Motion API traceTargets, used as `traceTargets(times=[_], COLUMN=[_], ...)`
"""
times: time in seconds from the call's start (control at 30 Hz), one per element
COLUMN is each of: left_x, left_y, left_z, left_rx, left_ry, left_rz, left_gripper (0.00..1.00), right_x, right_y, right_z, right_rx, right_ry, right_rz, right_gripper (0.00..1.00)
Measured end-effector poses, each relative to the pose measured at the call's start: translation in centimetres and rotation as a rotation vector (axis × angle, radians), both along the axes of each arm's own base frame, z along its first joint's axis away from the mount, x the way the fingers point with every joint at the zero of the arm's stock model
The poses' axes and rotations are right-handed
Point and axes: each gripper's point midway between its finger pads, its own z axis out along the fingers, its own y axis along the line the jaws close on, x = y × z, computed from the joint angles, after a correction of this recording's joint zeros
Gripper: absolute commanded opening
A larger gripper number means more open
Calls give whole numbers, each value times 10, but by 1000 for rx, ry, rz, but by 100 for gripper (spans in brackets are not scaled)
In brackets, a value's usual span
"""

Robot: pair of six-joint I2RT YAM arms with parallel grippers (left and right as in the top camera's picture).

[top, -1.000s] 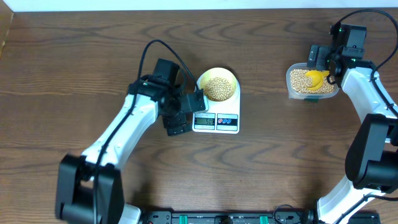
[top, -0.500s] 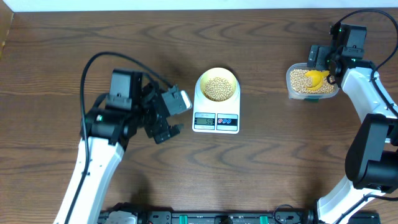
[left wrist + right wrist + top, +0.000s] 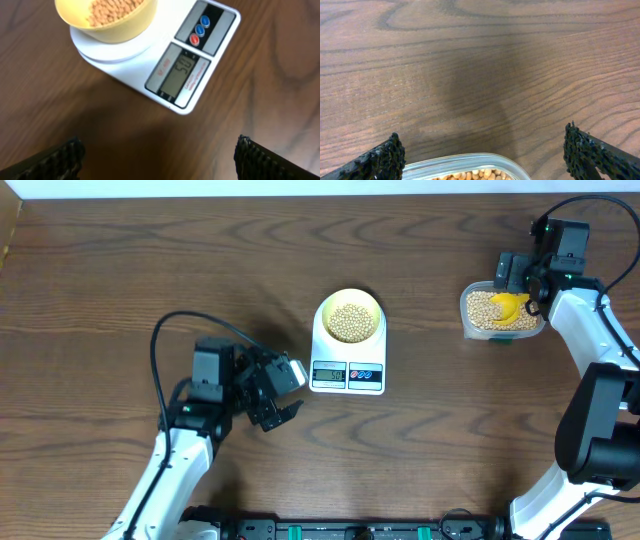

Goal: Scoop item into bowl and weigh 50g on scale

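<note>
We judge the task all but done: the bowl (image 3: 324,308) sits on the scale (image 3: 347,386) with beans (image 3: 349,322) in it, and the display (image 3: 181,74) appears to show the target figure, so little seems left. The scoop (image 3: 508,305) lies in the tub (image 3: 468,318) of spare beans. Our left end effector (image 3: 291,392), spread and empty, hangs near the scale's left front corner, apart from it; the right end effector (image 3: 522,280), likewise spread, hovers at the tub.

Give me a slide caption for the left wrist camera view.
Bowl of beans on the white scale, left end effector open nearby.
</note>
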Motion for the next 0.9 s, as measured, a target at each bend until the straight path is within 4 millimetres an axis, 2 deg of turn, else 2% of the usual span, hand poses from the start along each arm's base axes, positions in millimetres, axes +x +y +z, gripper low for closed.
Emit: traceTargets(times=[0.17, 0.37, 0.73, 0.9], left_x=[0, -1, -25, -37], left_y=[0, 0, 3, 5], left_z=[-10, -14, -19, -24], left_rx=[-13, -56, -112, -113], left_ry=[-68, -173, -377, -371], left_rz=[-1, 23, 38, 41], left_gripper=[98, 98, 98, 98], right_x=[0, 0, 0, 0], right_y=[0, 0, 0, 0], right_z=[0, 0, 0, 0], right_rx=[1, 0, 1, 1], right_ry=[0, 1, 1, 1], right_rz=[1, 0, 1, 1], right_gripper=[99, 99, 99, 99])
